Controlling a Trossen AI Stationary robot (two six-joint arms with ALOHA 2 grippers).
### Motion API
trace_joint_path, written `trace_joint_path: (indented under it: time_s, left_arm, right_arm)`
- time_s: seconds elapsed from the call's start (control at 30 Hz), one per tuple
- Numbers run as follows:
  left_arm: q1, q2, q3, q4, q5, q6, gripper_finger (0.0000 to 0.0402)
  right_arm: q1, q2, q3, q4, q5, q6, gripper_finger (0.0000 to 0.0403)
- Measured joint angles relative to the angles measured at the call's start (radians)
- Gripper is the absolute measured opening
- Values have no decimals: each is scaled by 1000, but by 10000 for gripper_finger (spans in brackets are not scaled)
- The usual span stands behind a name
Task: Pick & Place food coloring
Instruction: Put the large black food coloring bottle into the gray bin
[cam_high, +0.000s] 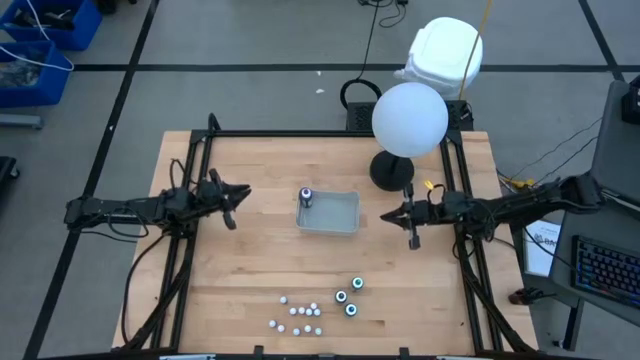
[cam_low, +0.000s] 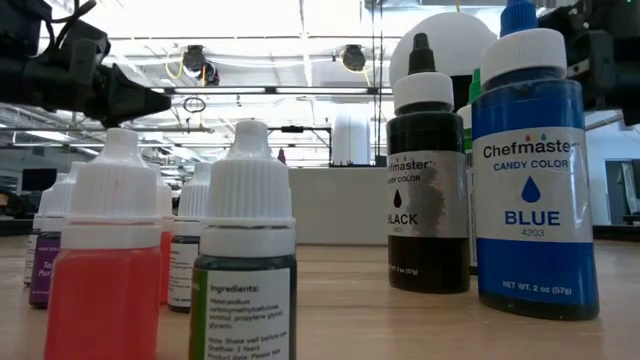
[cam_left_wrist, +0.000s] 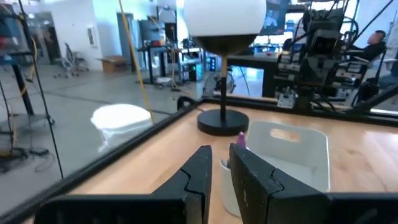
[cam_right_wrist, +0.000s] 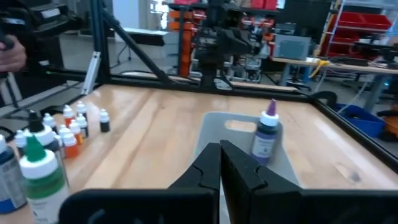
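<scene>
The food coloring stands in a cluster near the table's front edge: three dark, teal-topped bottles (cam_high: 349, 297) and several small white-capped ones (cam_high: 300, 315), all upright on their bases. One purple bottle (cam_high: 306, 197) stands upright in the far-left corner of the grey tray (cam_high: 340, 222). My left gripper (cam_high: 240, 193) hovers left of the tray, its fingers (cam_left_wrist: 205, 168) level and a narrow gap apart, with nothing between them. My right gripper (cam_high: 390, 215) hovers right of the tray, shut and empty; its wrist view shows the purple bottle (cam_right_wrist: 267, 138) beyond the gripper (cam_right_wrist: 220, 149).
A lamp with a white globe (cam_high: 408, 118) and black base (cam_high: 388, 172) stands just behind my right gripper. In the low view the black bottle (cam_low: 428, 180), blue bottle (cam_low: 530, 170), red bottle (cam_low: 105, 270) and green bottle (cam_low: 245, 270) loom close. Bare wood lies between the tray and the cluster.
</scene>
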Motion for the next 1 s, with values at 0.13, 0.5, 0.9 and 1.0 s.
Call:
trace_joint_path:
  time_s: [0.13,0.5,0.9,1.0]
  left_arm:
    - [0,0,0,6,0,-11,63]
    - [0,0,0,-2,3,86,63]
    - [0,0,0,-3,6,-14,63]
    - [0,0,0,-6,6,-52,63]
  right_arm:
    - [-43,-77,-33,-20,-87,25,0]
    - [-35,-175,-68,-24,-126,81,0]
    - [59,-299,-69,-185,4,107,0]
    - [94,-341,-69,-246,8,89,0]
